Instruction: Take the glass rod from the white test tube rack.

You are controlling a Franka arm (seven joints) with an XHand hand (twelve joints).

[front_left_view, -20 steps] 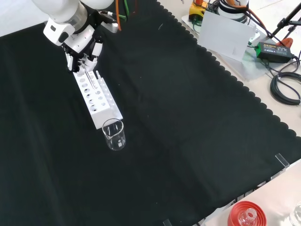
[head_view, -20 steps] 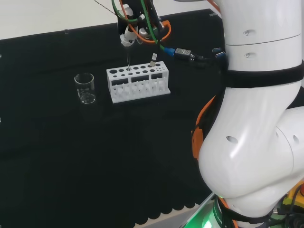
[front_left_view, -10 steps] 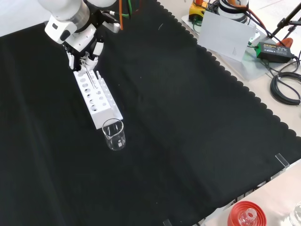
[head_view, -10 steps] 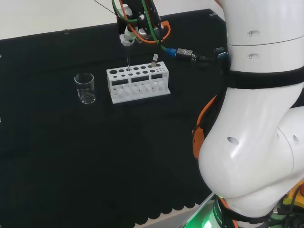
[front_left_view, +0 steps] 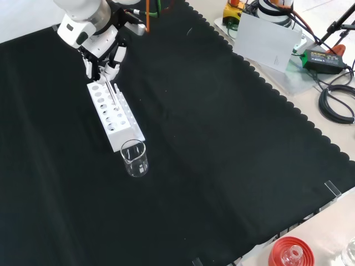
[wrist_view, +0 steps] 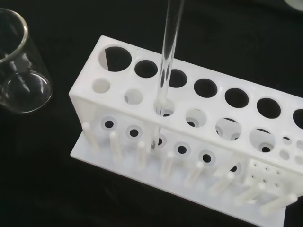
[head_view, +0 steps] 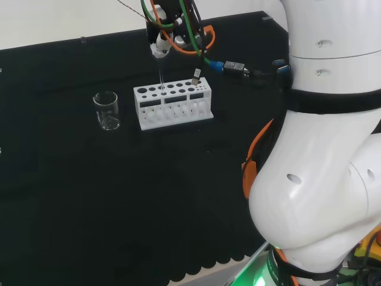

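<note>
The white test tube rack (head_view: 172, 105) (front_left_view: 115, 117) stands on the black cloth, with two rows of holes along its top (wrist_view: 208, 118). A thin clear glass rod (head_view: 161, 75) (front_left_view: 112, 92) (wrist_view: 167, 61) rises upright from one of the small holes, and its lower end is still inside the rack. The hand (head_view: 159, 45) (front_left_view: 103, 53) is directly above the rack, with its fingers pinched on the rod's upper end.
A clear glass beaker (head_view: 106, 111) (front_left_view: 135, 158) (wrist_view: 18, 71) stands just off one end of the rack. A small tagged object (head_view: 194, 75) hangs from the arm's cables, in front of the rack's other end in the head view. A red ribbed stand (front_left_view: 287, 252) with a flask sits at the front view's bottom right.
The hand has risen a little above the rack, drawing the glass rod upward with it. Rack and beaker have stayed in place.
</note>
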